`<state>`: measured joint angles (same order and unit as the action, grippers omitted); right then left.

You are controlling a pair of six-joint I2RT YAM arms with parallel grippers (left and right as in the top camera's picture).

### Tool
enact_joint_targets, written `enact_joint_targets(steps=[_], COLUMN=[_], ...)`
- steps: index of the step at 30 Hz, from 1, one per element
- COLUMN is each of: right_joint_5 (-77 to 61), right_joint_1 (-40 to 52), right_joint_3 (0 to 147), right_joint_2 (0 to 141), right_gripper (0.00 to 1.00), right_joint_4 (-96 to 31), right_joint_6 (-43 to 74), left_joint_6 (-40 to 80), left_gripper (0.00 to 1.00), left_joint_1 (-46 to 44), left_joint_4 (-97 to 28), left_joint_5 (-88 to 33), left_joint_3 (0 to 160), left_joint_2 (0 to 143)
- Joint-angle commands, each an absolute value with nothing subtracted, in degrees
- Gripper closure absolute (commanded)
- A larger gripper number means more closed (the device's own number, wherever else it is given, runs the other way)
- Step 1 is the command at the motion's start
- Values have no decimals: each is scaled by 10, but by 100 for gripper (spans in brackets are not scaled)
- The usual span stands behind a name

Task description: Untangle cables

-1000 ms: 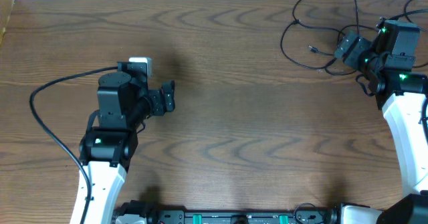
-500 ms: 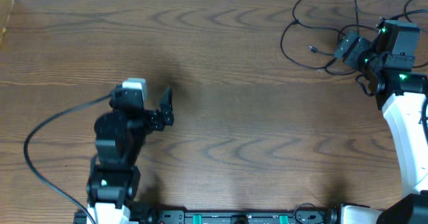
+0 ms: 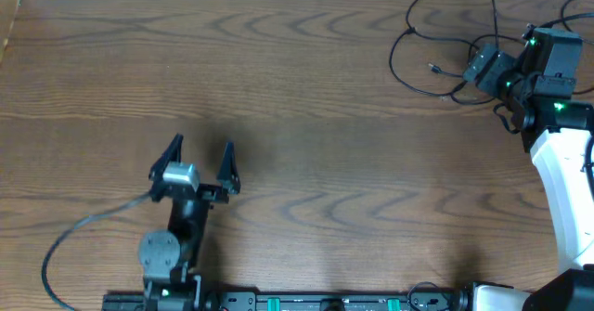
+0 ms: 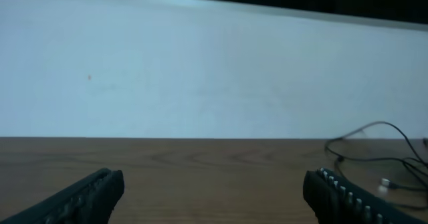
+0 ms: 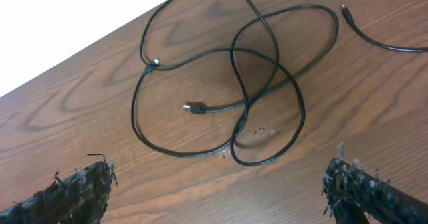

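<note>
Cables (image 5: pixel 235 51) are lying in one knot of crossing black loops at the far right corner of the table (image 3: pixel 306 116), and I am hovering the right gripper (image 5: pixel 217 176) high above them, its jaws spread wide with nothing between them. I am aiming to pinch a loose plug end rather than a crossing, then drawing it outward slowly so the loops are not tightening. The left gripper (image 3: pixel 201 149) is sitting well apart, equally wide and empty.

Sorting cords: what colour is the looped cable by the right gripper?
Black; the cable shows best in right wrist view.
</note>
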<state>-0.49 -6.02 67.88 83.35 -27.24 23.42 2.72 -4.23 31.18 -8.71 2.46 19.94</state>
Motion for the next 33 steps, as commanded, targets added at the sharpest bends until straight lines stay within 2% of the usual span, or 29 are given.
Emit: enact_joint_targets(steps=[1,9,15,20,33], right_joint_5=[-6,-6,-6,-6,-6], right_joint_1=[-59,-59,-59,-59,-59], right_joint_3=[683,683,683,683,683], right_joint_2=[832,832,832,832,832], right_gripper=[1,1,1,1,1], right_joint_4=[-273,-273,-273,-273,-273], right_joint_6=[229,229,229,229,229], left_joint_6=[19,20,22,36,37], left_gripper=[9,9,9,9,9], left_joint_1=[-43,-43,-41,-29,-26], left_joint_4=[296,126,62,-41,-40], left_joint_5=[-58,9,37,37,35], left_joint_3=[3,2,2,2,2], left_joint_2=[135,0,1,1,1])
